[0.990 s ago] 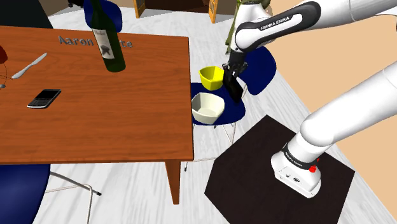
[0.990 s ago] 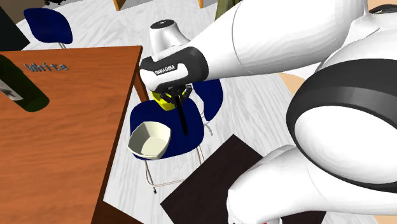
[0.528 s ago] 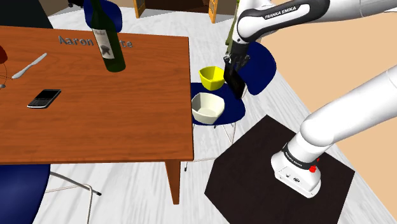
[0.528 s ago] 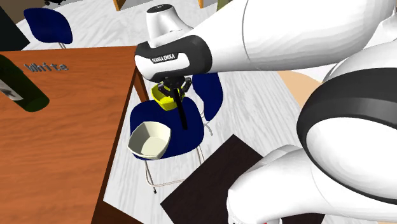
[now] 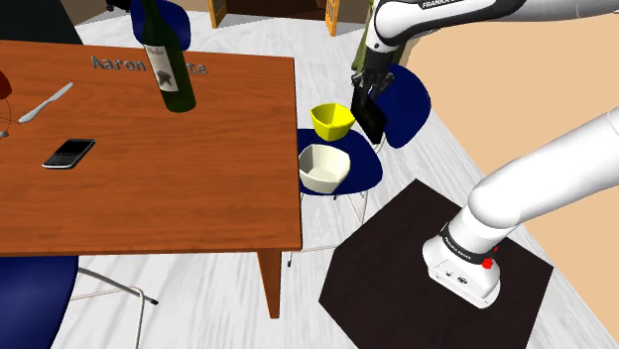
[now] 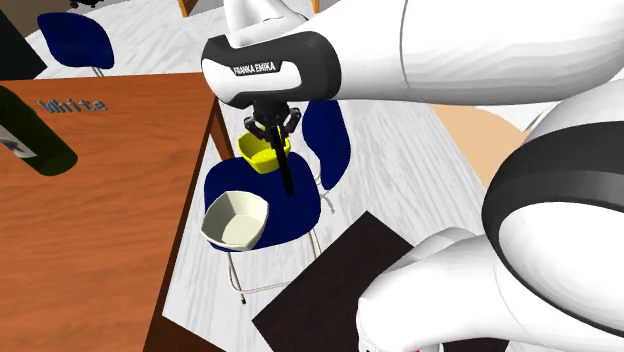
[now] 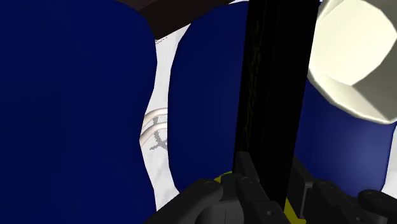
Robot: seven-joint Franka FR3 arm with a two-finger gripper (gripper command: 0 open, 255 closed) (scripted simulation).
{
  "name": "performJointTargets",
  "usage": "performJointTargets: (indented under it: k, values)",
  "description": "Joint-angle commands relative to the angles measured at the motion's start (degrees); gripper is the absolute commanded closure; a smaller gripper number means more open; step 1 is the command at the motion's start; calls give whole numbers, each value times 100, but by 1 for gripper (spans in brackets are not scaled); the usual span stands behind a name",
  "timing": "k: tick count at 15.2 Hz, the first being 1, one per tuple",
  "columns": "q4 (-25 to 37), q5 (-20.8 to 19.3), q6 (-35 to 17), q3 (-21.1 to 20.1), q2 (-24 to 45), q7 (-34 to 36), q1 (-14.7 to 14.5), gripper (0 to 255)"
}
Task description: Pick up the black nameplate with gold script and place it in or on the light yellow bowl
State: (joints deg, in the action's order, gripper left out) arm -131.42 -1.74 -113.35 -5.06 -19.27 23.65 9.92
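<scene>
In the claw [image 5: 361, 89], a thin black nameplate [image 7: 273, 83].

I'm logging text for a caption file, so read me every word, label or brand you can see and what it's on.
"Aaron", on the wooden table, its continuation hidden by the bottle.
"White", on that table, in the second exterior view.
"FRANKA EMIKA", on the arm.
Bottle label and nameplate script: unreadable.
</scene>
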Motion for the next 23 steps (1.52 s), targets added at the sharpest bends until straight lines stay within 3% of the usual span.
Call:
performJointTargets:
  k: [1, 13, 23]
  values:
    - [63, 33, 104, -89, -36, 125, -57, 255]
    - [1027, 333, 847, -1227, 226, 1773, -699, 255]
    - [360, 319, 70, -1278, 340, 1827, -710, 255]
